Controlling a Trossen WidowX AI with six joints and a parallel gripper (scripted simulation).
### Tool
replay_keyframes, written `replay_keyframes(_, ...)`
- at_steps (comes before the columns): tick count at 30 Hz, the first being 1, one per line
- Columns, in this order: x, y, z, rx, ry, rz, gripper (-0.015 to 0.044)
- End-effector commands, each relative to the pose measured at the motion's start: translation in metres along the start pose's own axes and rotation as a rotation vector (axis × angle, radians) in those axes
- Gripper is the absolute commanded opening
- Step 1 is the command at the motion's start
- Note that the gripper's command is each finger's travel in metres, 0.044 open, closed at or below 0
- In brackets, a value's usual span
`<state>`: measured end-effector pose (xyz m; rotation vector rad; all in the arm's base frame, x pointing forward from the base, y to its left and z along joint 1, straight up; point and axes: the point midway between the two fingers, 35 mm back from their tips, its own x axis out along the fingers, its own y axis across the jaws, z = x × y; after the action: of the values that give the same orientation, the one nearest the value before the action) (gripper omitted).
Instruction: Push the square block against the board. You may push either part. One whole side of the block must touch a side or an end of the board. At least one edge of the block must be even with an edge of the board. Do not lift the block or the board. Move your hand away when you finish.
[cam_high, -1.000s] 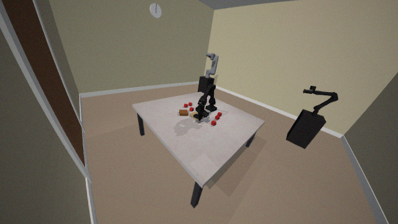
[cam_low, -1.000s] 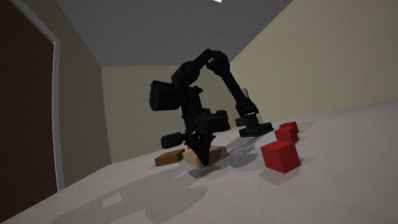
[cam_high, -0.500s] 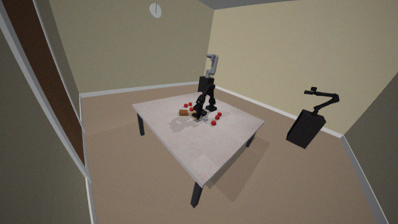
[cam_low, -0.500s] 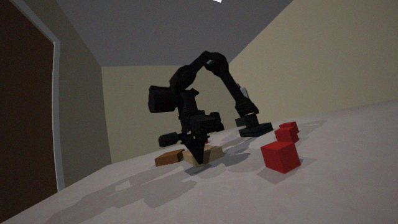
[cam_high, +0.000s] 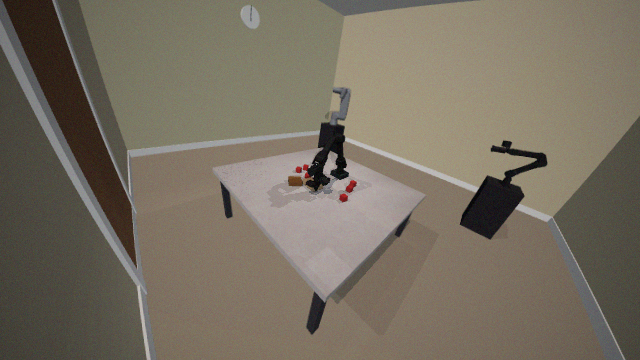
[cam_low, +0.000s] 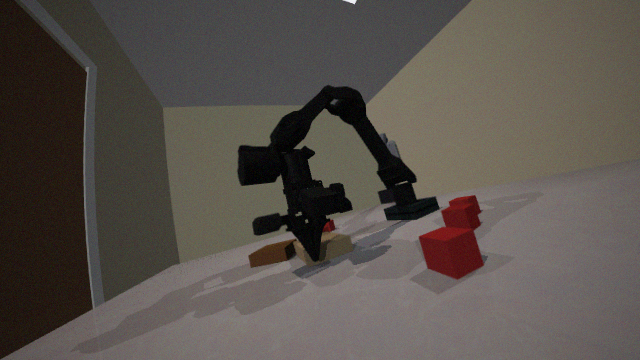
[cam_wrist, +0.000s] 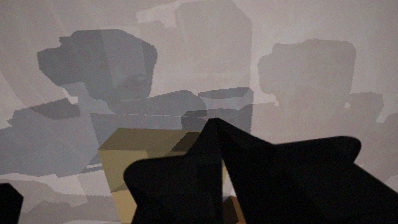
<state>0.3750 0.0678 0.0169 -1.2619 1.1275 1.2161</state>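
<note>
A light tan wooden piece (cam_low: 341, 243) (cam_wrist: 111, 167) lies flat on the table, partly hidden by the fingers. An orange-brown wooden piece (cam_high: 295, 181) (cam_low: 272, 254) (cam_wrist: 233, 211) lies just left of it in the top and exterior views. I cannot tell whether the two touch, or from their outlines which is the square block. My gripper (cam_high: 315, 188) (cam_low: 316, 259) (cam_wrist: 213, 122) is shut and empty, pointing down. Its tips are low at the near side of the tan piece in the exterior view; contact is not clear.
Red cubes (cam_high: 343, 198) (cam_low: 451, 252) stand to the right of the gripper in the top and exterior views. More red cubes (cam_high: 298, 169) (cam_low: 329, 226) lie behind the wooden pieces. The arm's base (cam_high: 339, 174) (cam_low: 412, 209) is at the back right.
</note>
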Motion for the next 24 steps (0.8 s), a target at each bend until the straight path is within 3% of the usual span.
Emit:
replay_keyframes(1,0.004,0.005,-0.011,0.006,0.012,0.015,0.0)
replay_keyframes(24,0.003,0.007,-0.05,0.006,0.016,0.016,0.0)
